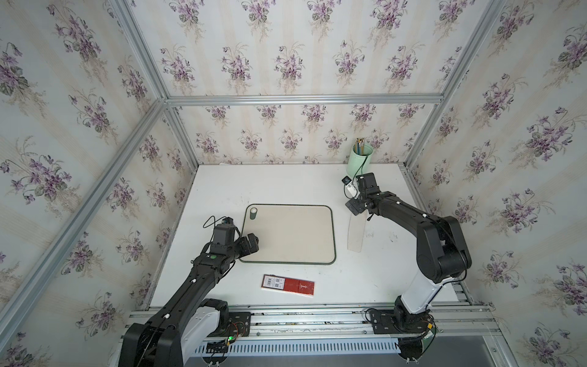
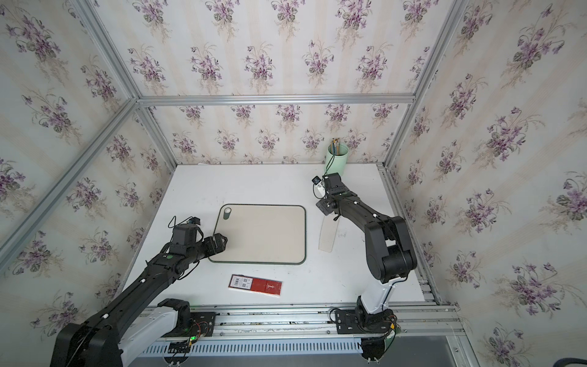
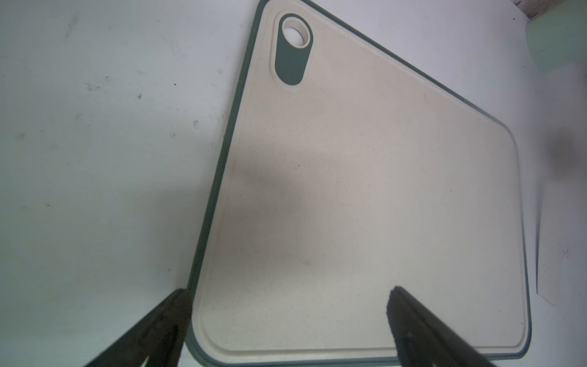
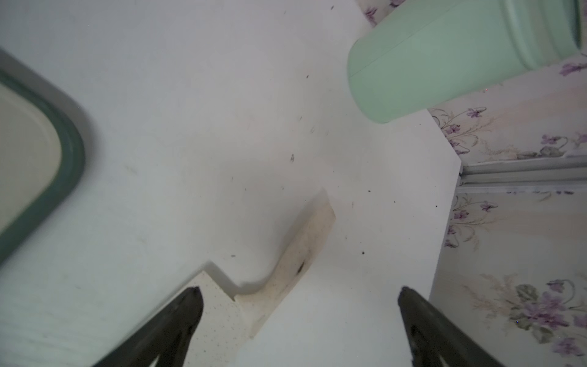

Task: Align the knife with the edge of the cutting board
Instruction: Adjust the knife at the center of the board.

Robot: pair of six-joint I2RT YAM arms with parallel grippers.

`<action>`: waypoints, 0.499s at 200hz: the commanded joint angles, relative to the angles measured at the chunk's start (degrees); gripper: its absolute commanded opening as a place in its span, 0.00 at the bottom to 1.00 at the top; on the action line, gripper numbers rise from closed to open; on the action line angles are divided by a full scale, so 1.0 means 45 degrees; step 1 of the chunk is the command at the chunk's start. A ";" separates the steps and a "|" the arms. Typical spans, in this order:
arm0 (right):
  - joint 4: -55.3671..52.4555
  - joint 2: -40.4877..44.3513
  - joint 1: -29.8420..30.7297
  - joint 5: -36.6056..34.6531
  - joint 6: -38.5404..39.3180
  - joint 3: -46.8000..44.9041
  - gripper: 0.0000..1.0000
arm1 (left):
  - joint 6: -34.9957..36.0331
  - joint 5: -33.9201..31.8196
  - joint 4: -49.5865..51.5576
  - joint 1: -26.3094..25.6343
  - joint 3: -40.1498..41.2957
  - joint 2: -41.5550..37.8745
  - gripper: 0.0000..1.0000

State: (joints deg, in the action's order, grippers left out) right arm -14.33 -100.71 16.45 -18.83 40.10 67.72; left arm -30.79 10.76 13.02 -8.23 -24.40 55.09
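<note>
The beige cutting board (image 1: pixel 289 233) (image 2: pixel 263 233) with its dark green rim lies flat at mid-table. Right of it, across a narrow gap, the white knife (image 1: pixel 355 235) (image 2: pixel 328 236) lies on the table, roughly along the board's right short edge and slightly tilted. Its far handle end sits under my right gripper (image 1: pixel 355 208) (image 2: pixel 325 206). In the right wrist view, the right gripper (image 4: pixel 298 289) is open and holds nothing, with the cream handle (image 4: pixel 305 248) between its fingers. My left gripper (image 1: pixel 251 243) (image 3: pixel 289 290) hangs open over the board's near left corner (image 3: pixel 365 190).
A flat red-and-white barcoded package (image 1: pixel 288 285) (image 2: pixel 256 285) lies near the table's front edge. A mint green cup (image 1: pixel 360 157) (image 4: pixel 444 57) holding pencils stands at the back right, close behind the right gripper. Wallpapered walls enclose the table on three sides.
</note>
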 commanded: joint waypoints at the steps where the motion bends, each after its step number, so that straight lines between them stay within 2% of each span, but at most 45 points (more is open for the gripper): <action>1: -0.0711 -0.0010 0.0061 -0.1481 0.3694 0.0460 0.99 | 0.0230 -0.0109 -0.0158 0.0012 0.0040 -0.0124 0.99; 13: -0.1461 -0.0048 0.0228 -0.1630 0.4682 0.0495 0.99 | 0.0239 -0.0068 -0.0158 0.0013 0.0071 -0.0235 0.99; 32: -0.1748 -0.0078 0.0393 -0.2785 0.6287 -0.0035 0.98 | 0.0227 -0.0126 -0.0188 0.0013 0.0164 -0.0452 0.99; 48: -0.3423 -0.0227 0.0372 -0.2640 0.6445 0.0444 0.95 | 0.0232 -0.0126 -0.0158 0.0011 0.0214 -0.0593 0.99; 61: -0.3850 -0.0376 0.0383 -0.2532 0.6774 0.0916 0.93 | 0.0220 -0.0136 -0.0105 0.0015 0.0228 -0.0715 0.99; 82: -0.3101 -0.0911 0.0349 -0.3740 0.8039 0.1544 0.87 | 0.0201 -0.0144 -0.0098 0.0026 0.0339 -0.0957 0.99; 100: -0.3585 -0.1196 0.0484 -0.2903 0.9065 0.1789 0.84 | 0.0166 -0.0241 -0.0156 0.0010 0.0428 -0.1109 0.99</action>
State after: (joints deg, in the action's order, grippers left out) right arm -27.55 -104.79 18.22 -32.25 72.29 74.52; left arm -30.37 10.59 13.04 -8.23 -22.85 50.83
